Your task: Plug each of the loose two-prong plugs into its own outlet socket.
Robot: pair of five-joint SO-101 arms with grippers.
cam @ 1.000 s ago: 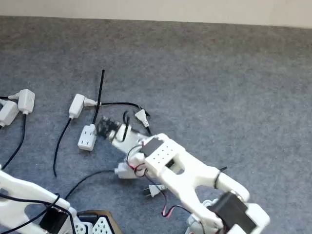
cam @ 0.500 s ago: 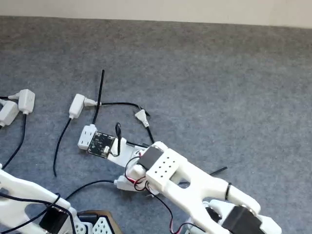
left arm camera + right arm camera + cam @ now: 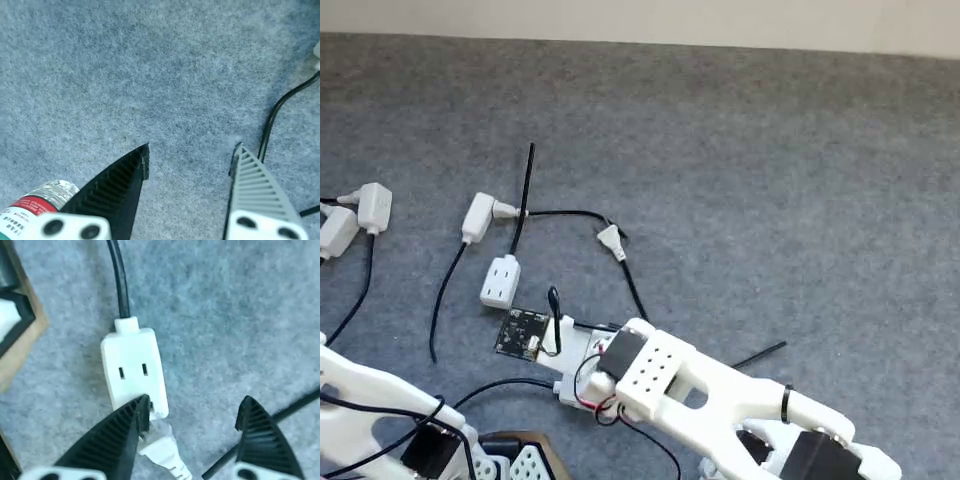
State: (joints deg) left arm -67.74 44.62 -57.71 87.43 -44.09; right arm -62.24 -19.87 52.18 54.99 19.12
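Well, in the high view, the right arm (image 3: pixel 670 375) lies low across the grey carpet (image 3: pixel 770 180). It bends over the spot where it works, so its body hides what is under it. One loose plug (image 3: pixel 610 238) lies past the arm with nothing touching it. An outlet socket (image 3: pixel 500 282) sits flat near the arm's front end, slots up, so I think it is easy to reach. More white blocks (image 3: pixel 372 205) lie far off by the left edge. The far half of the carpet is wide and bare, so there looks to be lots of room to swing there. Close to the arm the black cords (image 3: pixel 631 285) loop about and could catch. The left arm (image 3: pixel 370 395) rests at the near corner, out of the way.

In the left wrist view, the left gripper (image 3: pixel 191 147) has its jaws spread wide with nothing between them, over bare carpet. A black cord (image 3: pixel 280 107) runs just beside one finger.

In the right wrist view, the right gripper (image 3: pixel 195 401) has its jaws spread too, holding nothing. A second socket (image 3: pixel 134 372) lies flat, two slots facing up. A white plug (image 3: pixel 161 446) touches its end, right by one finger (image 3: pixel 115 440). I cannot tell if it is pushed all the way in. The plug lies between the jaws, I guess so they can close on it. A brown board (image 3: pixel 22 340) is near on one side, so room is tight there.
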